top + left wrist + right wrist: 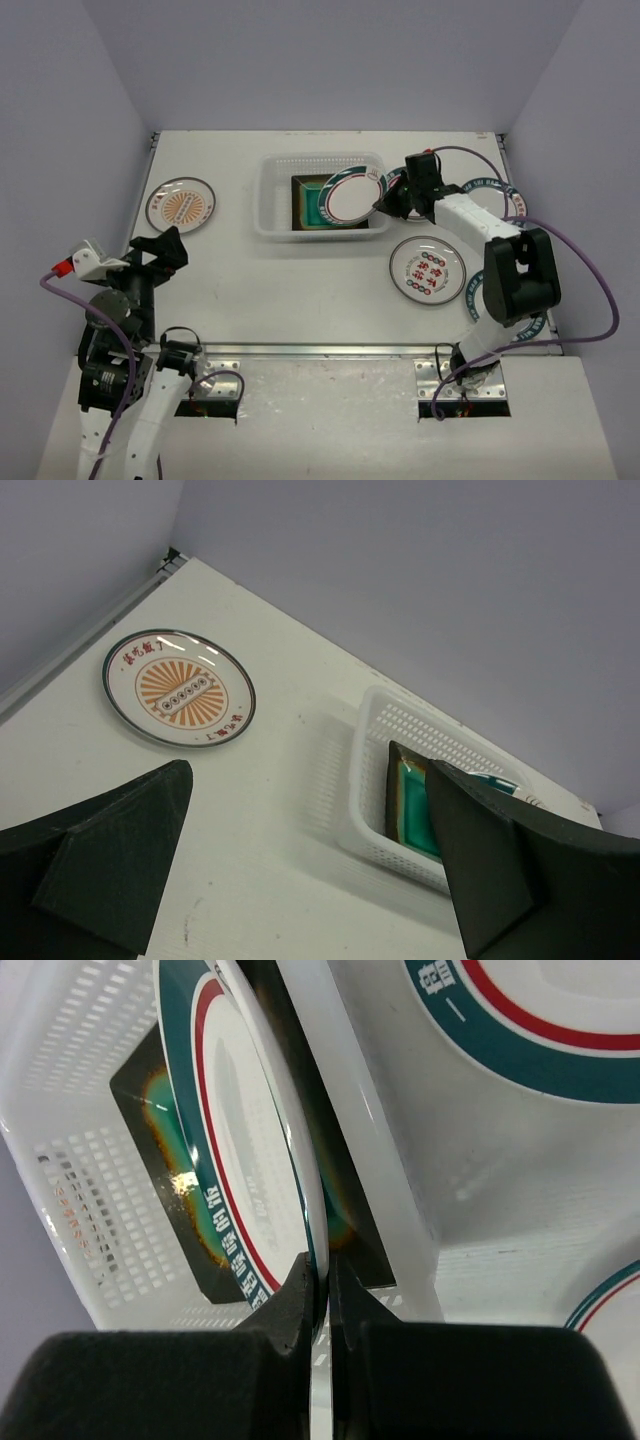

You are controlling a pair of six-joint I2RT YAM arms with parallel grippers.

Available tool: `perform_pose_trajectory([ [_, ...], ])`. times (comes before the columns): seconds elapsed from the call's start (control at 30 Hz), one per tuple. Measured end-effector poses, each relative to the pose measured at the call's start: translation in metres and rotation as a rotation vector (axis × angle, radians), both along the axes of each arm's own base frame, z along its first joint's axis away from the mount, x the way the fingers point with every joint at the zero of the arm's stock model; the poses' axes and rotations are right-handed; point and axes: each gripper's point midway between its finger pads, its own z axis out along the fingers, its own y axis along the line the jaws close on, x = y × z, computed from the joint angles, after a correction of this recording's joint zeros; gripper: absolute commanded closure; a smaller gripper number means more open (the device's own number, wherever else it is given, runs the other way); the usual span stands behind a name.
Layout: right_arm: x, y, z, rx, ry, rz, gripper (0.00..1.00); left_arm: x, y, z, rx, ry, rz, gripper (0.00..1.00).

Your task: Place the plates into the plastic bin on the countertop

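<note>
The plastic bin stands at the back middle of the countertop. A square teal plate lies in it. My right gripper is shut on the rim of a round white plate with a teal rim, held tilted over the bin's right side. In the right wrist view the fingertips pinch that plate above the teal plate. My left gripper is open and empty at the left. An orange-patterned plate lies beyond it, also in the left wrist view.
A round plate with red dots lies right of the bin. More teal-rimmed plates lie under and beside my right arm, one at the right edge. The bin also shows in the left wrist view.
</note>
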Motion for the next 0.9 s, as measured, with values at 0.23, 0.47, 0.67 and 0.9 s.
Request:
perform_pose_trajectory([
  [0.23,0.002,0.022,-0.020,0.058,0.051,0.112,0.81,0.006,-0.003,-0.004,0.007,0.027,-0.012,0.00],
  [0.47,0.017,0.034,-0.024,0.075,0.058,0.157,0.31,0.007,-0.005,-0.005,0.009,0.030,-0.025,0.00],
  [0.67,0.028,0.037,-0.004,0.031,0.044,0.205,0.04,0.019,-0.012,-0.011,0.026,0.073,-0.061,0.00],
  [0.9,0.025,0.026,0.001,-0.097,0.072,0.262,0.01,0.053,-0.027,-0.049,0.048,0.269,-0.125,0.00],
])
